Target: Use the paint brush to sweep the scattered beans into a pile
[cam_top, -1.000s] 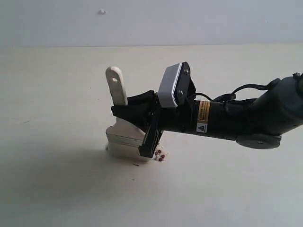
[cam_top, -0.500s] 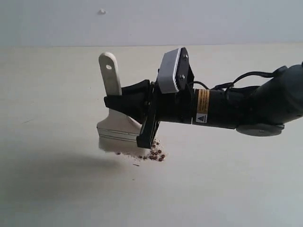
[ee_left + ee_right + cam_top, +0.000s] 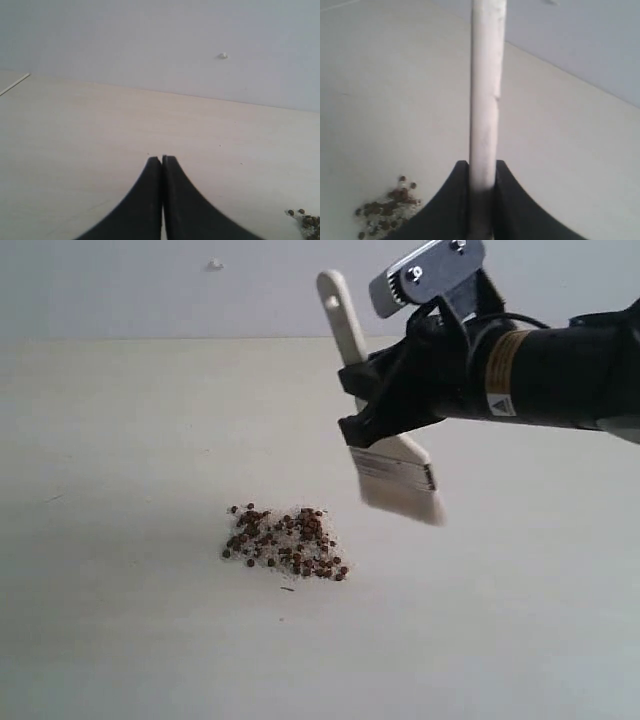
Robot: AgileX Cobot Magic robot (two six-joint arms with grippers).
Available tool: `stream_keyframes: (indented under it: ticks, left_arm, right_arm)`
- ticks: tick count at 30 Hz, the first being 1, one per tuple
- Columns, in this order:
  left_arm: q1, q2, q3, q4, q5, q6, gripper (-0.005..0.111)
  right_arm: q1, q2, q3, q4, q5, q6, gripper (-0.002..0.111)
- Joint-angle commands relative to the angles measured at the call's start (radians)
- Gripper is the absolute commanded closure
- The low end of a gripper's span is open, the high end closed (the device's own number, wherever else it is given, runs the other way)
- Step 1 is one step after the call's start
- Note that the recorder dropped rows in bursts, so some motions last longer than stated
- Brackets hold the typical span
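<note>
In the exterior view my right arm reaches in from the right. My right jaws pinch the paint brush by its wooden handle, just above the silver ferrule. The brush is tilted: the handle end with its hole points up and to the left against the grey wall, and the pale bristles hang down to the right, slightly blurred. The beans lie in one loose heap on the desk, mixed with whitish grains. The heap sits below and to the left of the bristles, apart from them. Only this view shows the whole brush and the full outline of the heap.

The left wrist view alone shows my left jaws. The two black fingers are pressed together along their length, with nothing between them, and they hover over bare desk. A few beans show at the edge of this picture, well away from the fingertips. A small white speck marks the wall.

The right wrist view shows the grip up close. The handle rises straight out between my right jaws, and both black fingers lie flat against its sides. The ferrule and bristles are hidden here. Part of the bean heap shows on the desk to one side of the jaws, not touching them.
</note>
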Motion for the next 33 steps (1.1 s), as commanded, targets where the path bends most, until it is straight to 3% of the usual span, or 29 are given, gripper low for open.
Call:
stream_keyframes:
  ticks: [1,8,15,19,22,29,30,33]
  left_arm:
    - [-0.005,-0.002,0.000,-0.008,-0.002,-0.004,0.107]
    - [-0.005,-0.002,0.000,-0.008,-0.002,-0.004,0.107]
    - [-0.005,-0.002,0.000,-0.008,-0.002,-0.004,0.107]
    - [-0.005,-0.002,0.000,-0.008,-0.002,-0.004,0.107]
    - [-0.005,-0.002,0.000,-0.008,-0.002,-0.004,0.107]
    - [-0.005,-0.002,0.000,-0.008,-0.002,-0.004,0.107]
    - [-0.005,-0.002,0.000,-0.008,-0.002,-0.004,0.107]
    - [-0.005,-0.002,0.000,-0.008,-0.002,-0.004,0.107]
  right_arm:
    - [-0.002,-0.075,0.009,0.111,0.189,0.012,0.108]
    - [-0.002,-0.131,0.058,0.138,0.267,0.021,0.108]
    - [0.091,-0.141,0.058,0.044,0.563,0.066,0.108]
    - [0.211,-0.141,0.058,-0.234,0.911,0.383,0.108]
    - [0.326,-0.141,0.058,-0.337,1.149,0.586,0.108]
    - [0.559,-0.122,0.102,-0.567,1.272,1.132,0.108]
    - [0.619,-0.088,0.127,-0.642,1.326,1.304,0.108]
    - [0.695,-0.013,0.136,-0.657,1.450,1.414,0.108]
